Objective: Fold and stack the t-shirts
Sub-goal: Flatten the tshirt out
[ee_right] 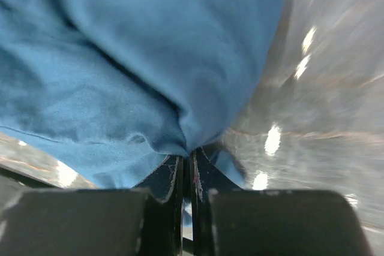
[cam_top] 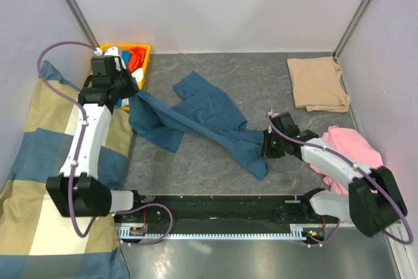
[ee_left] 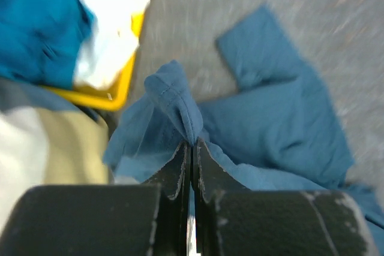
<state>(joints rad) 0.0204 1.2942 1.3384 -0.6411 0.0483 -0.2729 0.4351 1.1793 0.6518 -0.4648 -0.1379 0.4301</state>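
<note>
A large teal-blue t-shirt (cam_top: 202,119) lies crumpled and stretched diagonally across the grey table (cam_top: 261,76). My left gripper (cam_top: 132,93) is shut on the shirt's upper left corner beside the yellow bin. In the left wrist view a bunched hem of the shirt (ee_left: 174,97) is pinched at the gripper (ee_left: 193,143). My right gripper (cam_top: 266,143) holds the shirt's lower right end. Its jaws (ee_right: 187,155) stand almost closed, with a fold of the blue cloth (ee_right: 138,58) between them. A tan-beige t-shirt (cam_top: 318,83) lies folded at the back right.
A yellow bin (cam_top: 145,63) with mixed clothes stands at the back left. The checked cushion (cam_top: 39,161) fills the left side. A pink cloth (cam_top: 349,148) lies at the right edge by the right arm. Walls close in the table on three sides.
</note>
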